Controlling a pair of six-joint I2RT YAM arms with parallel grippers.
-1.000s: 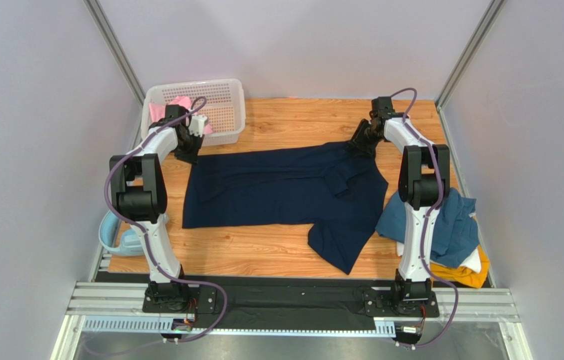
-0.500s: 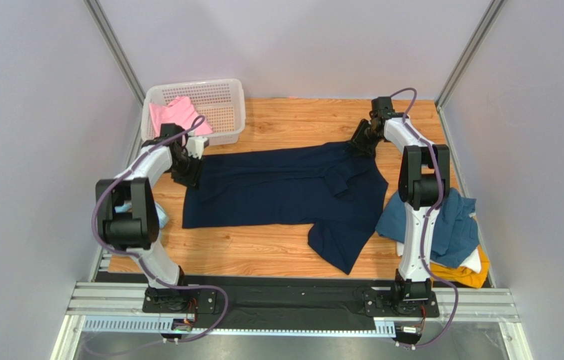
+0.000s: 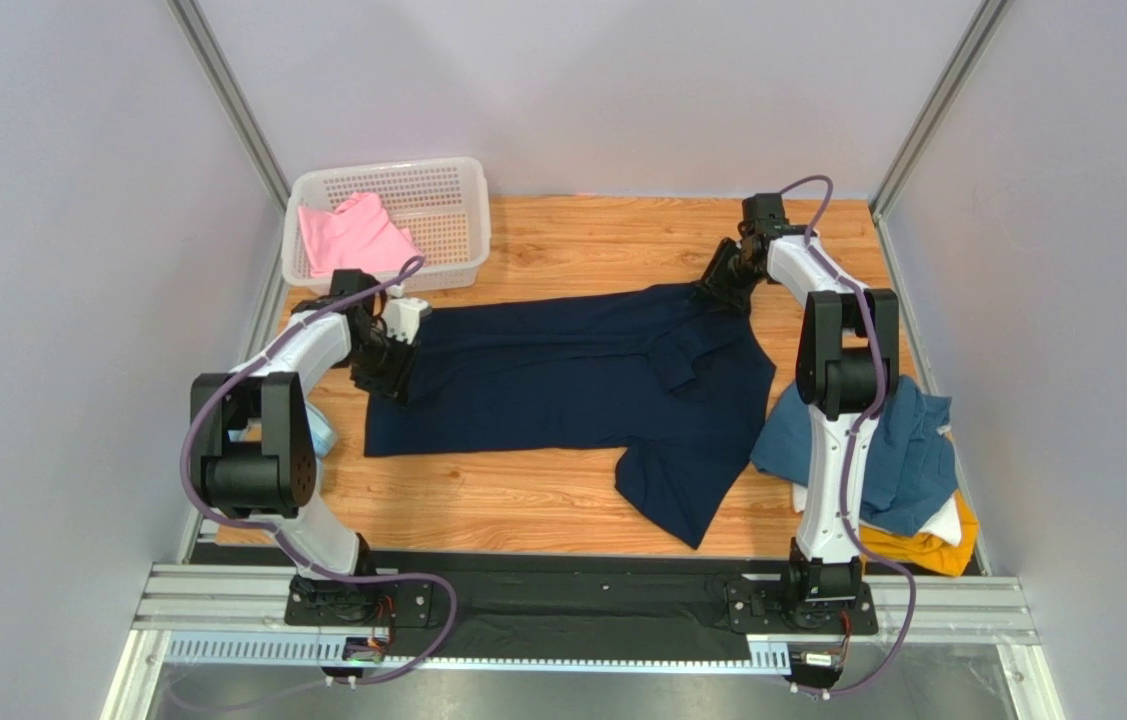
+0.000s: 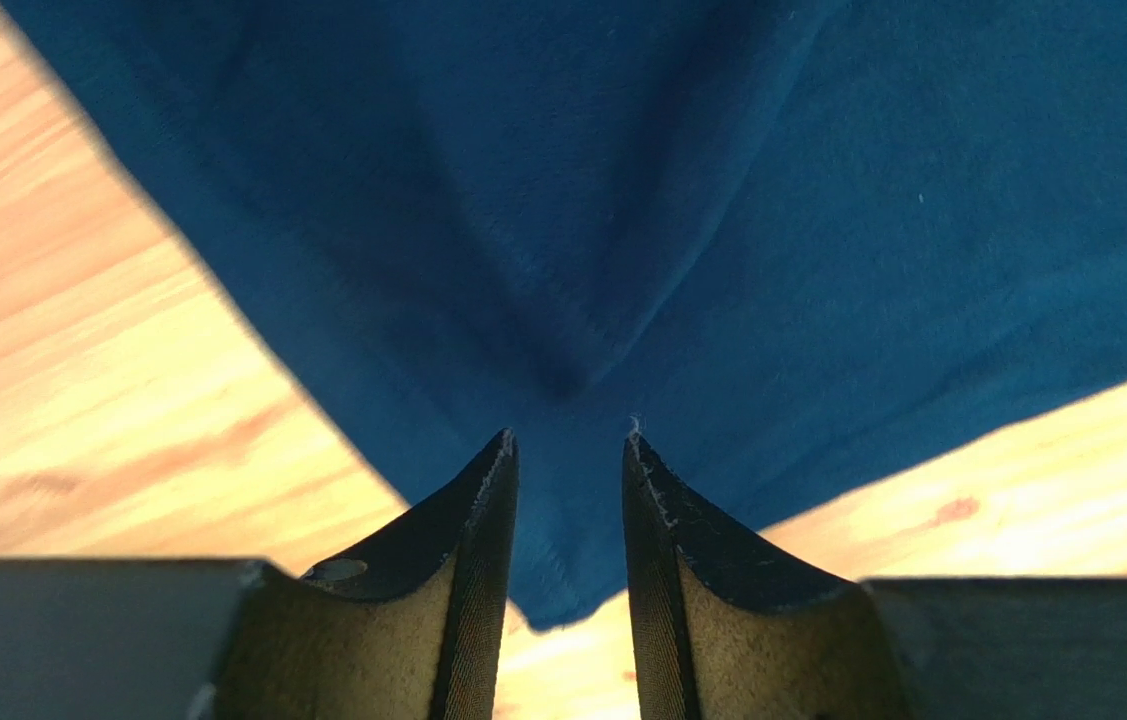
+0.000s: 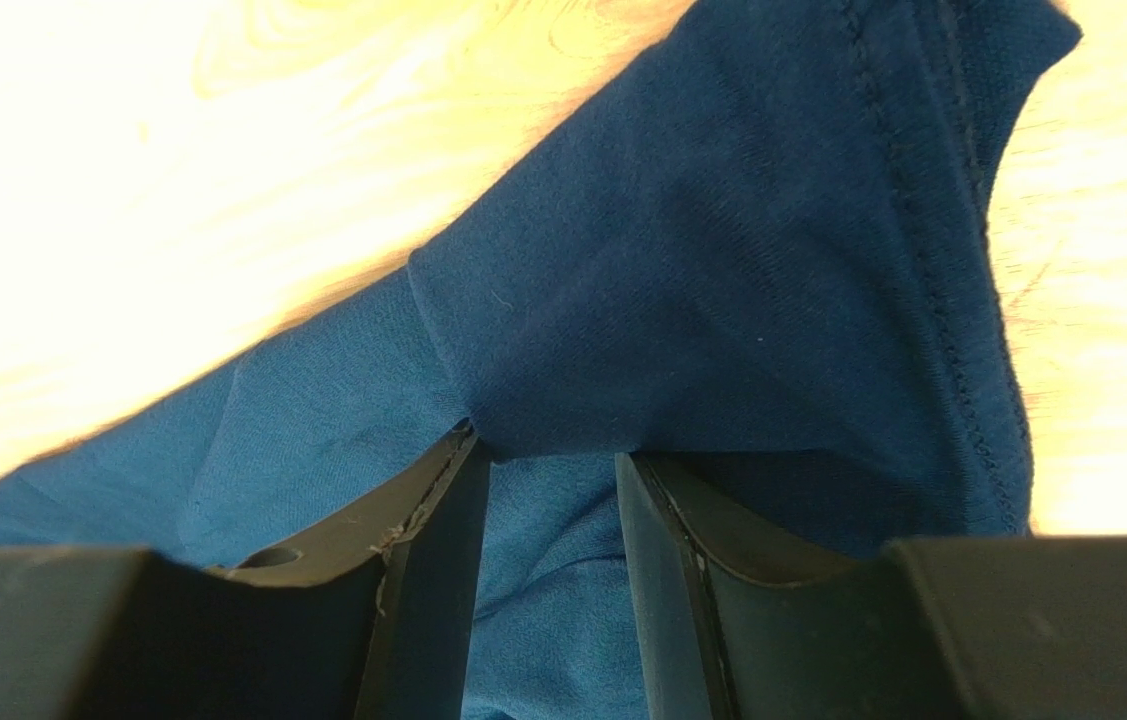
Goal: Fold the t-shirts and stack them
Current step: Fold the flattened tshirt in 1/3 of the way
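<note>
Left fingers point(image 4: 464, 555): narrowly apart over the navy shirt point(image 3: 569, 375) hem, grip cannot be told. Right fingers point(image 5: 427, 570): parted over a shirt fold. Shirt spread from the counter point(image 3: 524, 518) left edge toward its far right corner.

A navy t-shirt point(image 3: 554, 375) lies spread wide across the wooden counter point(image 3: 524, 503), one end folded toward the near edge. A pink t-shirt point(image 3: 351, 237) sits crumpled in a white basket point(image 3: 442, 225). At the right edge, a rumpled teal t-shirt point(image 3: 912, 447) tops a white t-shirt point(image 3: 949, 521) and a mustard t-shirt point(image 3: 933, 554).
</note>
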